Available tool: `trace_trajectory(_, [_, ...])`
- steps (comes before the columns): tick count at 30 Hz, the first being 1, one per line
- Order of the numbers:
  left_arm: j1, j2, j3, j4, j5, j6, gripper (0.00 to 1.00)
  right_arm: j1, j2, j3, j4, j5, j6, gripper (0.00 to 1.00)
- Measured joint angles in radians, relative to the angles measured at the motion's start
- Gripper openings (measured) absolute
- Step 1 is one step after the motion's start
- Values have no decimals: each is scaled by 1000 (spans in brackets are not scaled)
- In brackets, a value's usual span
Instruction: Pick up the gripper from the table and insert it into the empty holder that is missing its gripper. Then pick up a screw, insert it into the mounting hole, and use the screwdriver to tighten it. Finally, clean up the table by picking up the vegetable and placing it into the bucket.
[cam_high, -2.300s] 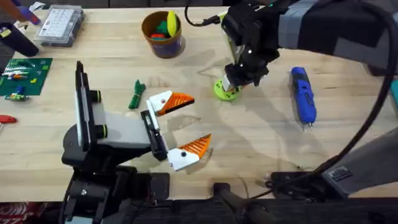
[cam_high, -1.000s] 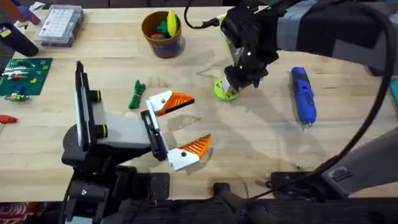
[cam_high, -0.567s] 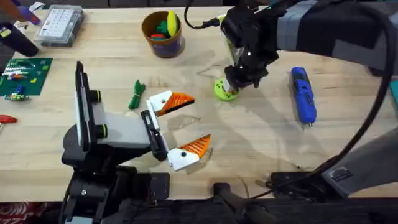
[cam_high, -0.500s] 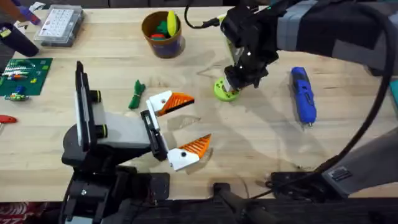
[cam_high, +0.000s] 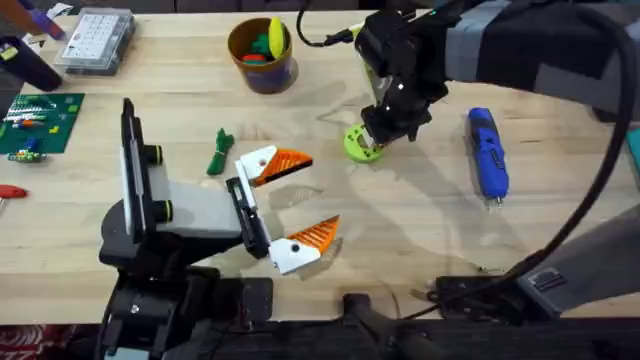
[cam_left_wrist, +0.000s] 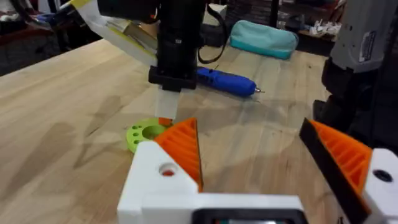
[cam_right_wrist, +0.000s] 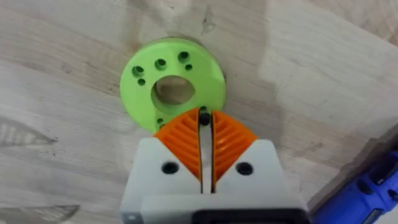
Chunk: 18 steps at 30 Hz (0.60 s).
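Observation:
My right gripper (cam_high: 379, 134) points down at a lime-green ring with holes (cam_high: 360, 146). Its orange pads (cam_right_wrist: 183, 138) are shut on a small dark screw (cam_right_wrist: 203, 118), held at the ring's rim (cam_right_wrist: 142, 93), beside the centre hole. In the left wrist view the same gripper (cam_left_wrist: 166, 112) stands over the ring (cam_left_wrist: 144, 133). My left gripper (cam_high: 300, 198) is held open and empty well above the table, left of the ring. The blue screwdriver (cam_high: 487, 152) lies to the ring's right. The dark green vegetable (cam_high: 218, 150) lies by the left gripper. The bucket (cam_high: 262, 55) stands at the back.
A clear compartment box (cam_high: 95, 40) and a green circuit board (cam_high: 35, 122) sit at the far left. The bucket holds coloured toys. A teal pouch (cam_left_wrist: 264, 38) lies beyond the screwdriver (cam_left_wrist: 227, 81). Bare wood stretches in front of the ring.

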Motion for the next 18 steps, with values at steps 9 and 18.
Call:
trace_trajectory(9, [0,0,0,0,0,0,990,0,0,0,-7,0,-1,11])
trace_trajectory(18, [0,0,0,0,0,0,990,0,0,0,-7,0,0,10])
